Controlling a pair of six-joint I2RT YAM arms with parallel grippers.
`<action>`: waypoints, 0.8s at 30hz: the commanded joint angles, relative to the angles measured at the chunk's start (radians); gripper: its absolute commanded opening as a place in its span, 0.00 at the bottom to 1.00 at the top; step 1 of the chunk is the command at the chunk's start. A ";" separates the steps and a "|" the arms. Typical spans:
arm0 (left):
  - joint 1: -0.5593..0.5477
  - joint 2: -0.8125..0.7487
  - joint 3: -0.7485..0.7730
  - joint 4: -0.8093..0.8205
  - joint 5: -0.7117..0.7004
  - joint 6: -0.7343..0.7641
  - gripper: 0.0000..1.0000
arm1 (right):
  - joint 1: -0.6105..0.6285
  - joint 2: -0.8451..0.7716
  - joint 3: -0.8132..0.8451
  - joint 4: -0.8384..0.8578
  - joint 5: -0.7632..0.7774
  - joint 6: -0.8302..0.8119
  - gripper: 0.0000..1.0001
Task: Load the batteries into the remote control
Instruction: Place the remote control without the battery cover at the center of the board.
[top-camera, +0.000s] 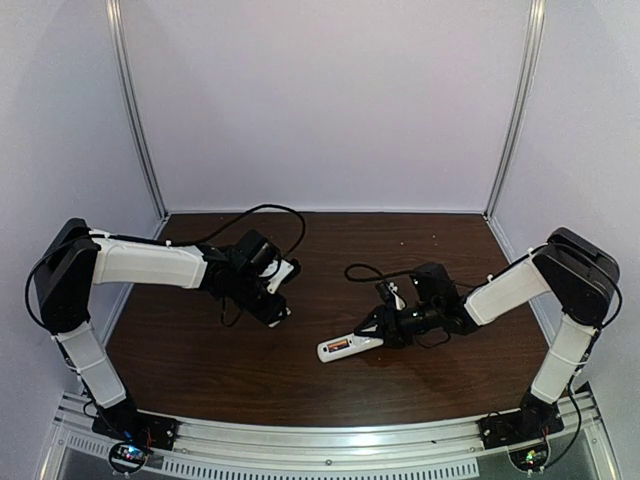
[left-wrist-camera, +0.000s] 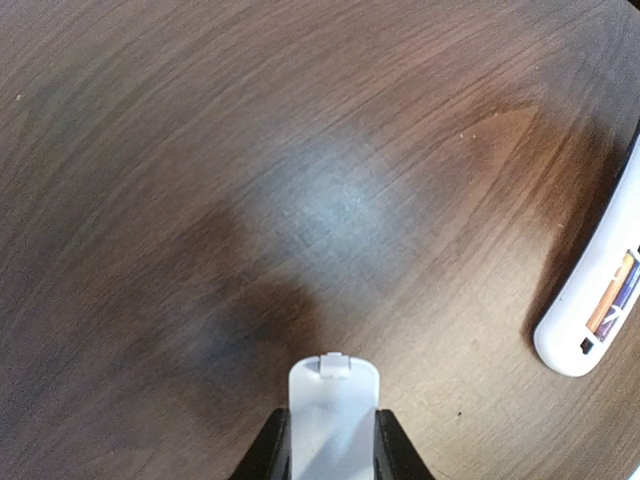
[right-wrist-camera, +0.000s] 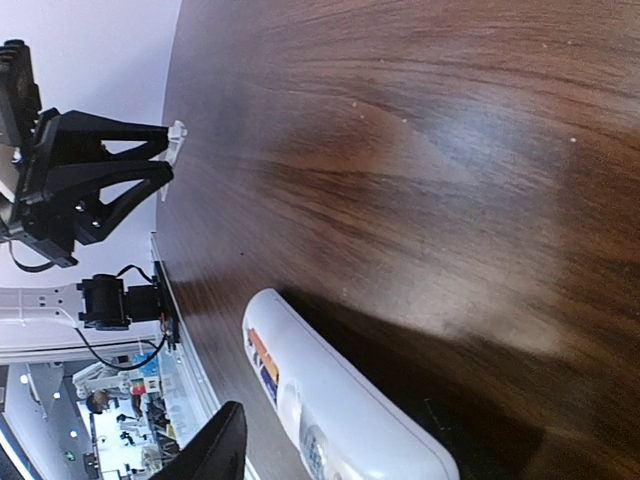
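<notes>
Wooden table (top-camera: 200, 370), top view, with a white remote control (top-camera: 355, 343) lying bay-up just toward 5 o'clock from the table centre. Its long axis runs from 8 to 2 o'clock.

The right gripper (top-camera: 378, 328) is set at the 2 o'clock end of the remote. Its jaws are apart, and in the wrist view one finger (right-wrist-camera: 212, 448) is seen clear of the casing.

The left gripper (top-camera: 281, 310) is held toward 10 o'clock from the remote and is clamped on the loose battery cover (left-wrist-camera: 334, 400). The cover's latch tab points away from the wrist.

The batteries (right-wrist-camera: 262, 360) are seen as orange-red strips inside the open bay, apparently already seated.

The remote is judged light, rigid and smooth, and so apt to slide on the wood. It is best steadied across its narrow sides, clear of the bay. The cover is judged thin and slightly flexible with a fragile tab, and is best pinched by its plain edges. The batteries are judged hard, slick and prone to roll, and are best gripped across their middle.
</notes>
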 joint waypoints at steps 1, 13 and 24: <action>0.000 -0.024 -0.008 0.050 -0.015 -0.006 0.22 | -0.002 -0.007 0.048 -0.199 0.115 -0.120 0.60; 0.006 -0.047 -0.009 0.085 -0.011 -0.014 0.21 | -0.007 -0.089 0.105 -0.481 0.365 -0.277 1.00; 0.009 -0.300 -0.130 0.405 0.124 -0.130 0.20 | -0.029 -0.326 0.130 -0.469 0.357 -0.413 1.00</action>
